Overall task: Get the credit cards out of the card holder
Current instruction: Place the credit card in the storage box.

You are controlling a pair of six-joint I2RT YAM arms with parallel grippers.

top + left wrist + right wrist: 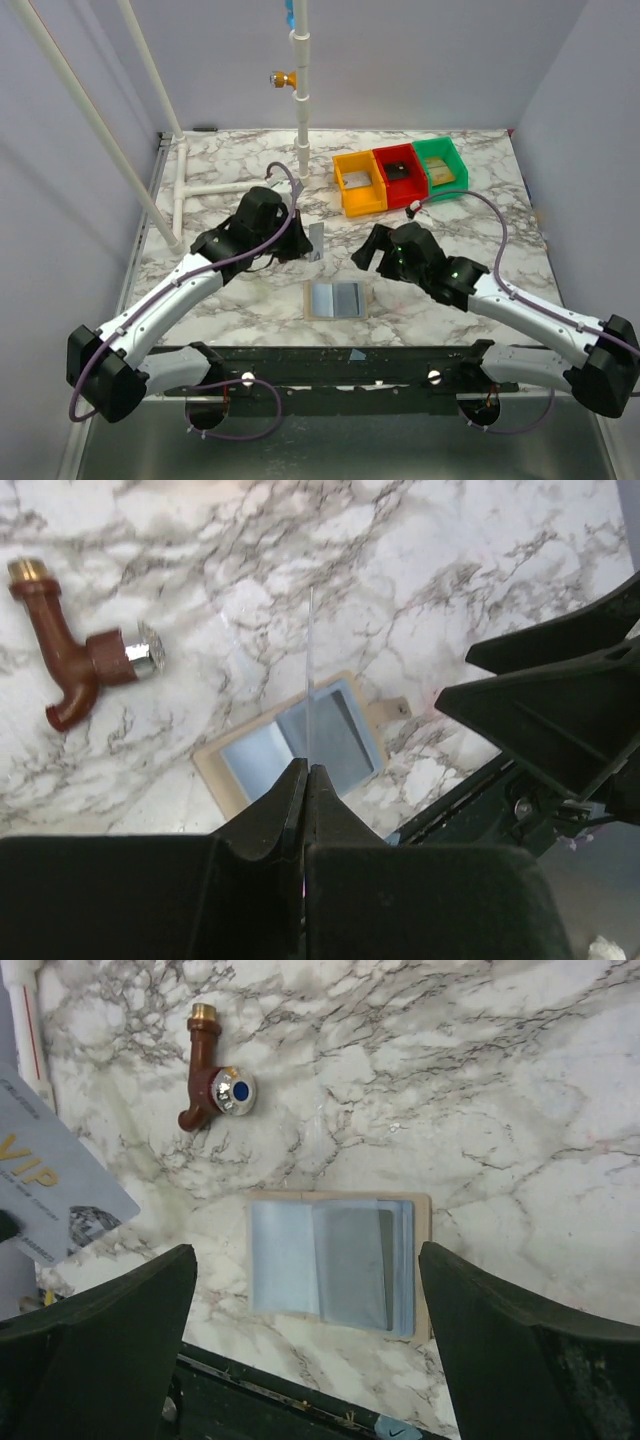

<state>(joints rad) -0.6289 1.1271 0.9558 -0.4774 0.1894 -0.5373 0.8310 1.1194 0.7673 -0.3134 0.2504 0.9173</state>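
With left claw (305,770) shut tight, pinches a thin grey card (55,1185) on its edge, up off the tabletop (480,230). Holds right claw (305,1249) wide open, gripping nothing, above the card holder (336,298), lying open and flat near the front edge.

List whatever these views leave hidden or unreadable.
- Card in the left gripper: the left wrist view shows only its edge; the right wrist view's frame edge crops it, and the small print is unreadable.
- Card holder: its cloudy right pocket blurs the grey card still inside, in every view.
- Red bin: contents too small in the top view.
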